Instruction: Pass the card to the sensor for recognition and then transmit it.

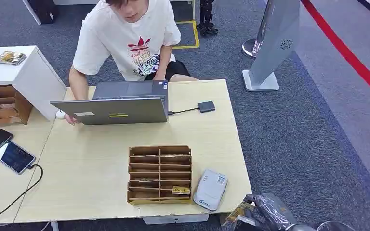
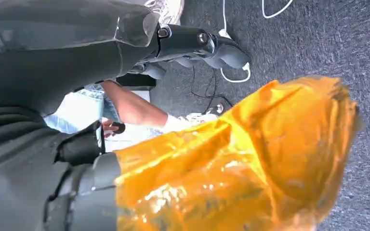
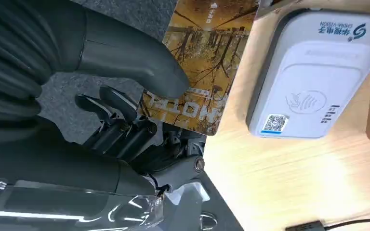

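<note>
Right hand (image 3: pixel 125 110): grasping card (image 3: pixel 197 62) just off table's near edge, beside sensor (image 3: pixel 313 77) | Left hand: state cannot tell | Risk: thin pinch, card slips during reach.

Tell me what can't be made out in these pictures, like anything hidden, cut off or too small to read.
- Left hand: in the left wrist view, orange translucent plastic film hides its fingers, so its state is unclear.
- Autumn-tree printed card: in the right wrist view, the thick grey thumb covers part of its lettering.
- Right hand: cut off by the head view's bottom edge.
- White card reader: label too small in the head view.
</note>
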Robot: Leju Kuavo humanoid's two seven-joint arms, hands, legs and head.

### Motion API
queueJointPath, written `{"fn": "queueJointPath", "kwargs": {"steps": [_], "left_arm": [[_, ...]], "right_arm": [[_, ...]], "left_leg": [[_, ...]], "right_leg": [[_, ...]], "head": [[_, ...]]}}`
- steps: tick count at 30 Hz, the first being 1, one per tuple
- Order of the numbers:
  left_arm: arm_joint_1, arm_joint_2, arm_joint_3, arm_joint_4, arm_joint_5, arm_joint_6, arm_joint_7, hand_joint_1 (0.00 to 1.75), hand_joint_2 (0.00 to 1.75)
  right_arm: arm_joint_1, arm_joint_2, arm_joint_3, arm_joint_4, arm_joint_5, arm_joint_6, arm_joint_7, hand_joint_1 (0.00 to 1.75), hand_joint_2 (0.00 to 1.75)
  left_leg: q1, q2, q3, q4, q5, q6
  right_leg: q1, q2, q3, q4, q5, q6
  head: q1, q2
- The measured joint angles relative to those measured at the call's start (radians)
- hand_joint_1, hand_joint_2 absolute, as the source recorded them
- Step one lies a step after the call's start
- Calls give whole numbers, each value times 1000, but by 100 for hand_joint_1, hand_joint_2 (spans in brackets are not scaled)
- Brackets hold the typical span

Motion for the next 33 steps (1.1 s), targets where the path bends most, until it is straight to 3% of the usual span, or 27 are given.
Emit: {"fn": "queueJointPath", "kwargs": {"steps": [8,20,33], "left_arm": [[0,-1,0,0,2,0,0,0,0],[-5,43,-37,8,104,66,0,0,0],[-114,56,-153,137,200,155,0,0,0]], "right_arm": [[21,0,-23,-6,3,-1,0,175,175],[60,-2,-47,-47,4,-14,-2,175,175],[3,32,-66,-57,-13,42,-110,175,175]], "left_leg": [[0,0,0,0,0,0],[0,0,0,0,0,0],[0,0,1,0,0,0]], "right_leg": [[0,0,0,0,0,0],[0,0,0,0,0,0],[0,1,1,0,0,0]], "head": [[0,0],[0,0],[0,0]]}}
